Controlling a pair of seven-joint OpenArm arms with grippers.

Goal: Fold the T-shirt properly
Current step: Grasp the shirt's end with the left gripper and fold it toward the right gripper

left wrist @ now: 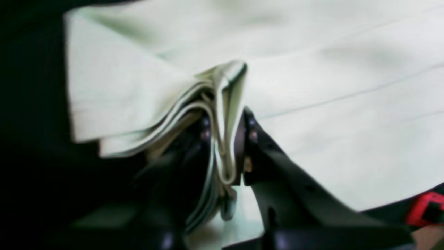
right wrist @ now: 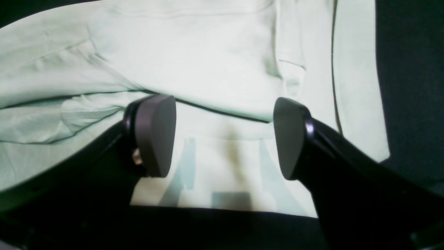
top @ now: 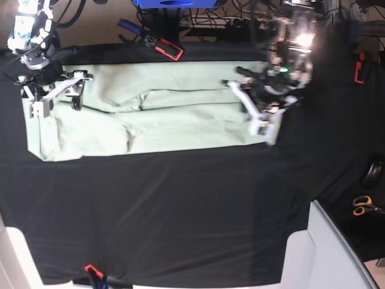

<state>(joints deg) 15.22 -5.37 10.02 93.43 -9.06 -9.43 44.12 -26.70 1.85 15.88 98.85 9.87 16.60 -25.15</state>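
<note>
Base view: shirt (top: 150, 120) lies flat on the black surface (top: 180, 217), already folded into a long band, its long axis running left to right across the picture.
Left tool (left wrist: 225, 152): clamped narrow on a bunched edge of the shirt, several layers pinched between the jaws (left wrist view shows the cloth rising in a ridge from the grip).
Left tool position: at the band's right end in the base view (top: 263, 117).
Right tool (right wrist: 223, 139): jaws wide apart, nothing between them; it hangs well above the cloth, over a dark fold line.
Right tool position: at the band's left end in the base view (top: 57, 93).
Key relation: each arm sits at one end of the long axis, so the rest of the shirt stretches away from the left tool toward the right one.
Likely step: carrying the gripped end along that axis toward the other end (my reading only).
Risk: the stacked layers may slip unevenly from the pinch.
</note>
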